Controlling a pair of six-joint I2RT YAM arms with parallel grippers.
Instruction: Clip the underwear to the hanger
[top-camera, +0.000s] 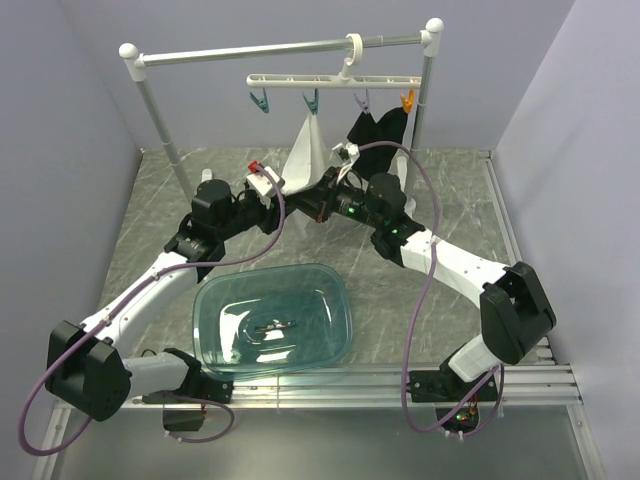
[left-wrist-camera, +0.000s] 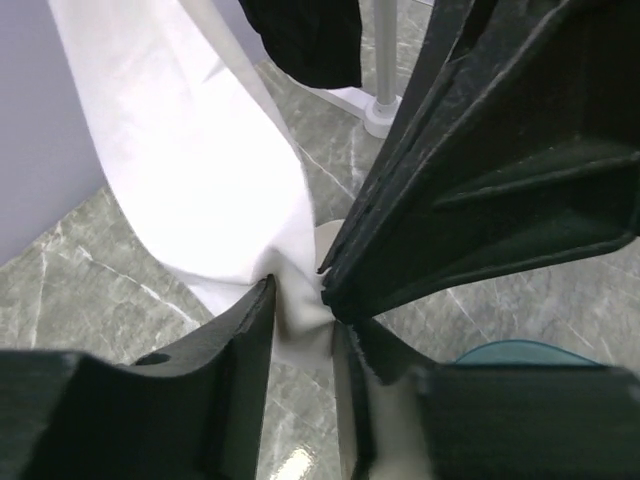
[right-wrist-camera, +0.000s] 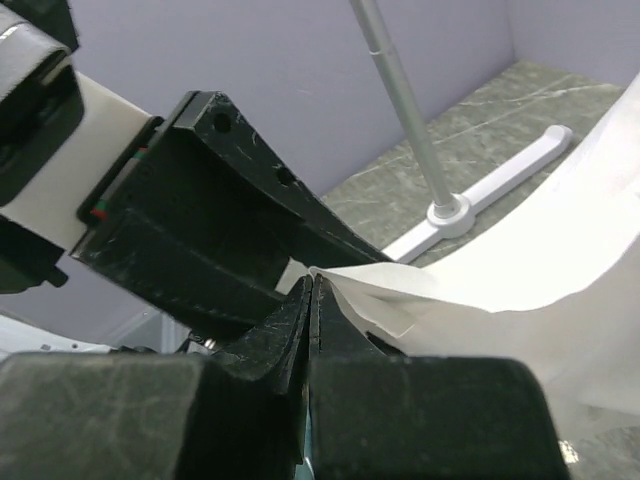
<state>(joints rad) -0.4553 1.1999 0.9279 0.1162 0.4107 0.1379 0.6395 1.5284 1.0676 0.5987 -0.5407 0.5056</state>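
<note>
The hanger, a white bar, hangs by its hook from the rail. It carries two teal pegs, one purple and one orange. The white underwear hangs from the second teal peg and stretches down to both grippers. My left gripper is closing on its lower end; in the left wrist view the bunched fabric sits between the fingers. My right gripper meets it from the right. Its jaws are pressed together on the edge of the fabric.
A black garment hangs from the purple and orange pegs, right of the underwear. The grey metal rail stands on grey posts at the back, its foot on the floor. A clear teal tub sits in front of the arms.
</note>
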